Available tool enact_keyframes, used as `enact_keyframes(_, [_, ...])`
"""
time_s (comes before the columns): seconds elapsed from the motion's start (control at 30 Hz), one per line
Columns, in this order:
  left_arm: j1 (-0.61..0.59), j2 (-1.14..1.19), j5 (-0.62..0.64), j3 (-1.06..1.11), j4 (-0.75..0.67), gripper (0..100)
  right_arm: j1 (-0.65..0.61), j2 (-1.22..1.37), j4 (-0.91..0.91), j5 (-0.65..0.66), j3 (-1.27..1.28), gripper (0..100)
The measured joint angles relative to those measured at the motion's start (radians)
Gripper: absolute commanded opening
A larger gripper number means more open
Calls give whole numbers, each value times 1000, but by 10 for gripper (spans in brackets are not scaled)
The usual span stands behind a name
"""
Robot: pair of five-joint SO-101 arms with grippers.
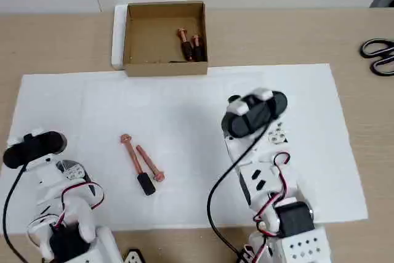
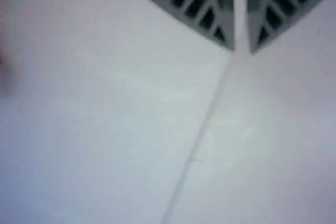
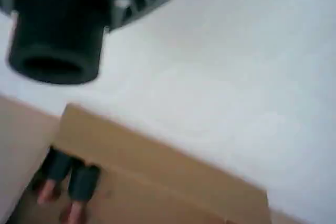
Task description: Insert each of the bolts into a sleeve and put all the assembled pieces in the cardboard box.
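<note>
The cardboard box (image 1: 138,35) stands at the far side of the table with two bolt-and-sleeve pieces (image 1: 189,44) inside; the right wrist view shows the box (image 3: 157,182) and those pieces (image 3: 71,179) too. Two copper bolts lie left of centre on the paper. One bolt (image 1: 130,155) has a black sleeve (image 1: 146,184) on its near end, and the other bolt (image 1: 149,163) is bare. My right gripper (image 3: 100,14) is shut on a black sleeve (image 3: 55,51), above the paper short of the box. My left gripper (image 2: 241,48) hangs shut over bare paper at the near left.
A white paper sheet (image 1: 295,90) covers the work area. Black scissors (image 1: 378,55) lie at the far right edge of the table. A white slab (image 1: 118,35) leans against the box's left wall. The right arm (image 1: 255,115) stands right of centre and the left arm (image 1: 34,146) at the near left.
</note>
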Motion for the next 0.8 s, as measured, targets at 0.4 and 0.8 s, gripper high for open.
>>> enact_keyframes(0.4, [189, 338, 0, -201, -52, 6, 6, -344, -129, 0, 265, 4])
enact_keyframes(0.8, [305, 928, 193, -609, 18, 6, 8, -353, -129, 0, 318, 4])
